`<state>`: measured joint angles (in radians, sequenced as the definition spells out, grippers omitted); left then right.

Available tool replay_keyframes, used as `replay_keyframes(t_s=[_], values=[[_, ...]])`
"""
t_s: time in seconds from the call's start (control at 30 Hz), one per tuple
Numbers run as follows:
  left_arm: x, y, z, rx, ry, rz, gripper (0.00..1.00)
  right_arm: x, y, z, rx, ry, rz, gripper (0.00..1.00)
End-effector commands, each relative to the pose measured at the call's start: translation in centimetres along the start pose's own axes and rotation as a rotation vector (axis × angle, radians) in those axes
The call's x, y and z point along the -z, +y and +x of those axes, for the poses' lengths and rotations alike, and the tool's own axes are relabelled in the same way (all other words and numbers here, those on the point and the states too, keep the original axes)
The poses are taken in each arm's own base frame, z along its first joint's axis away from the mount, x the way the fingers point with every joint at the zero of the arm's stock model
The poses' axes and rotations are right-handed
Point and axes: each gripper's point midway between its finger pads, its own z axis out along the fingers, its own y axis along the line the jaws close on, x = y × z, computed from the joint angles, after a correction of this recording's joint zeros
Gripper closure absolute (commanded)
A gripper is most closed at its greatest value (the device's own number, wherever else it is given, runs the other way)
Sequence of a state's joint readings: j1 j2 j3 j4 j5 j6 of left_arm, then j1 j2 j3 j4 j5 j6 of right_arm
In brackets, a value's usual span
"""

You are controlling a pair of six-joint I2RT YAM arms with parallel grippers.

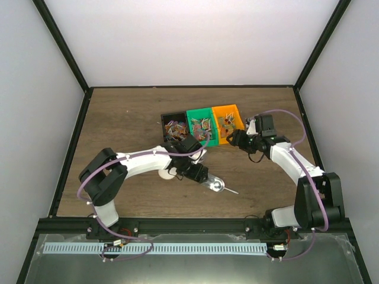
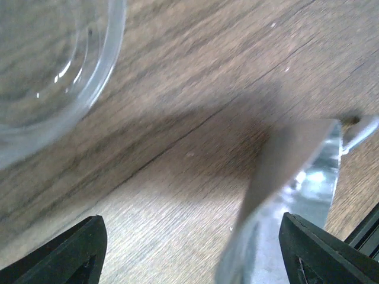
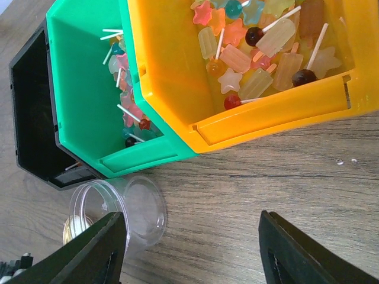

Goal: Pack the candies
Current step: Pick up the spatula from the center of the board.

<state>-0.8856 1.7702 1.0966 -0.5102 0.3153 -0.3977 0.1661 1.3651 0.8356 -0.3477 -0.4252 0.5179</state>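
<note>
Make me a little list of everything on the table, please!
Bins: black bin, green bin, orange bin, side by side
Sweets: candies in the bins
Cup: clear cup next to the black and green bins
Scoop: metal scoop on the table
Left end effector: open
Right end effector: open

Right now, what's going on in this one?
Neither arm is gripping anything. The left tool is open low over the table, with the metal scoop beside one finger and a clear cup nearby. The right tool hangs open in front of the orange bin and green bin, where the candies sit.
</note>
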Motion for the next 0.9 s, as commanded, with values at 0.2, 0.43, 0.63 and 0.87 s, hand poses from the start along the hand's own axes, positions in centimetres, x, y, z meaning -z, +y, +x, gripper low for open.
replay_keyframes(t_s=[0.2, 0.43, 0.63, 0.87], values=[[-0.6, -0.8, -1.9, -0.051, -0.006, -0.006, 0.26, -1.0, 0.1, -0.4, -0.013, 0.021, -0.029, 0.37], [-0.6, -0.7, -1.8, -0.054, 0.003, -0.011, 0.44, -1.4, 0.1, -0.3, -0.019, 0.032, -0.038, 0.37], [-0.9, -0.7, -1.7, -0.049, 0.010, -0.005, 0.60, -1.6, -0.2, 0.2, -0.023, 0.044, -0.041, 0.37], [-1.0, -0.9, -1.6, -0.050, 0.020, 0.009, 0.79, -1.8, -0.5, 0.3, -0.024, 0.047, -0.032, 0.36]])
